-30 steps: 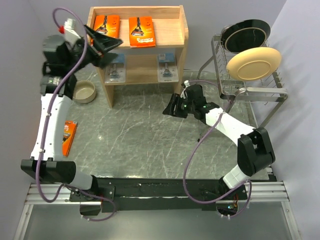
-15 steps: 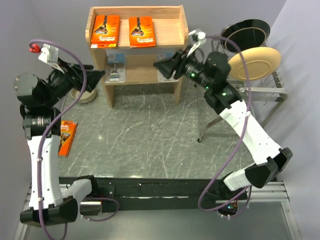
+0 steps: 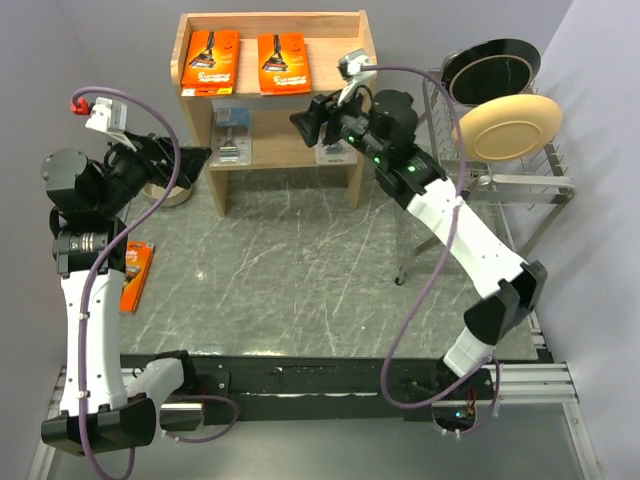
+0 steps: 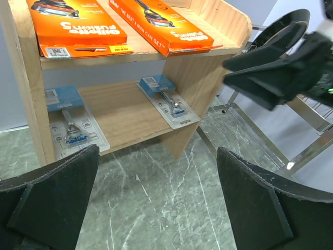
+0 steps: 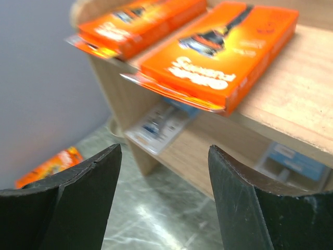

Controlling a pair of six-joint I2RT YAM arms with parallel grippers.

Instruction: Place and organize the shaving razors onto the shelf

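Top external view alone takes in the whole desk [image 3: 300, 260]: the wooden shelf [image 3: 270, 18] at its far edge, the wire dish rack [image 3: 500, 182] to the right holding a cream plate [image 3: 505, 125] and a black plate [image 3: 492, 68], and both arms held up in front of the shelf. In the rimmed top tray the left orange pack [image 3: 210, 60] and the right orange pack [image 3: 284, 62] lie flat side by side. The third orange pack [image 3: 135, 275] lies on the desk beside the left arm, well apart from the shelf. Left wrist view misses it; right wrist view catches it only as a blurred orange patch at lower left.

On the lower board, the left blister pack [image 3: 231, 135] shows plainly from above, while the right blister pack [image 3: 335, 152] is partly hidden behind the right gripper [image 3: 308, 122]. Left wrist view shows both lying flat and apart.

Each wrist view shows its own jaws spread with nothing between them: the left gripper [image 4: 157, 151] wide, near the shelf's left side, and the right gripper [image 5: 164, 148] facing the top tray. A bowl [image 3: 168, 192] sits half hidden under the left gripper.
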